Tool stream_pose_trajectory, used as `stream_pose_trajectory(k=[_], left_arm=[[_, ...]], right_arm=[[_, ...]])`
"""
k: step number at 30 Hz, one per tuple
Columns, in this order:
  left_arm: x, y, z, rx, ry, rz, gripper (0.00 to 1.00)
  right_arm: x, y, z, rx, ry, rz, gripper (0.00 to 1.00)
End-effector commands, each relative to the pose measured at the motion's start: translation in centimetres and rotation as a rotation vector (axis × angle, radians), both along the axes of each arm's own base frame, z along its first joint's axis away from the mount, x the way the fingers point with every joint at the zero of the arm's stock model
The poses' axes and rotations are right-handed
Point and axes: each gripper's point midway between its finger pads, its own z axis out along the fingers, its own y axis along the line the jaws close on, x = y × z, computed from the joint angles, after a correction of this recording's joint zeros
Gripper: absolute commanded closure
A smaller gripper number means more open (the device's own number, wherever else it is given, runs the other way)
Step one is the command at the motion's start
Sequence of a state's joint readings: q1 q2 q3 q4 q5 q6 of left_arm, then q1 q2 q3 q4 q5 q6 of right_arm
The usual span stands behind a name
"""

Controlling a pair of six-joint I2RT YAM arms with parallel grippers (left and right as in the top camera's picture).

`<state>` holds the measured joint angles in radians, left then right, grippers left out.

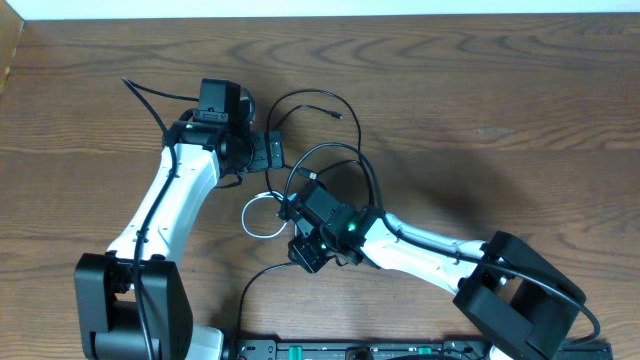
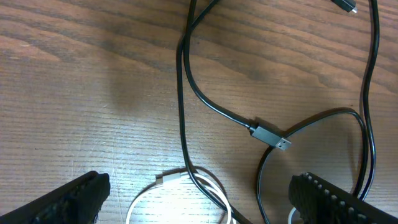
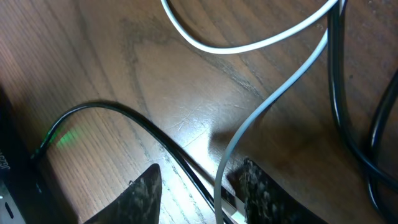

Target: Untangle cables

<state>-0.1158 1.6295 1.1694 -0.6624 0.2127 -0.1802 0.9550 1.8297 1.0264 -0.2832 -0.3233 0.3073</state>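
Right claw [image 3: 202, 180]: jaws apart, low over the bench [image 1: 500, 100], straddling a black cable [image 3: 124, 113] and a pale strand, probably the white cable [image 3: 249, 46] in shadow. Nothing is clamped. The white arcs across at 12 o'clock, more black strands at 3 o'clock.

Left claw [image 2: 200, 183]: jaws wide apart and empty, white loop under the gap, a black lead's plug [image 2: 270, 135] at 1 o'clock.

Overhead, the cables [image 1: 300, 185] lie mid-bench between your two claws, loops overlapping.

The step looks like choosing a strand to free; the tangle isn't undone. Next you'd want to close on one cord only, not both, then draw it clear while the left claw pins the rest.
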Motion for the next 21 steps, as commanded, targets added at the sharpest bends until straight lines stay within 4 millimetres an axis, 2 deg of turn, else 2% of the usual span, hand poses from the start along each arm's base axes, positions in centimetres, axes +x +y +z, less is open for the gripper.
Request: stream_pose_trajectory(k=[1, 6, 17, 21], left_arm=[[0.1, -0.08, 0.1, -0.011, 0.002, 0.0, 0.02], [0.1, -0.08, 0.1, -0.011, 0.002, 0.0, 0.02], [0.1, -0.08, 0.1, -0.011, 0.002, 0.0, 0.02], [0.1, -0.08, 0.1, -0.011, 0.002, 0.0, 0.02]], right_arm=[[0.1, -0.01, -0.26, -0.02, -0.019, -0.007, 0.6], [0.84, -0.67, -0.76, -0.068, -0.073, -0.036, 0.6], [0.62, -0.85, -0.93, -0.078, -0.065, -0.04, 0.6], [0.56, -0.94, -0.98, -0.081, -0.049, -0.061, 0.63]])
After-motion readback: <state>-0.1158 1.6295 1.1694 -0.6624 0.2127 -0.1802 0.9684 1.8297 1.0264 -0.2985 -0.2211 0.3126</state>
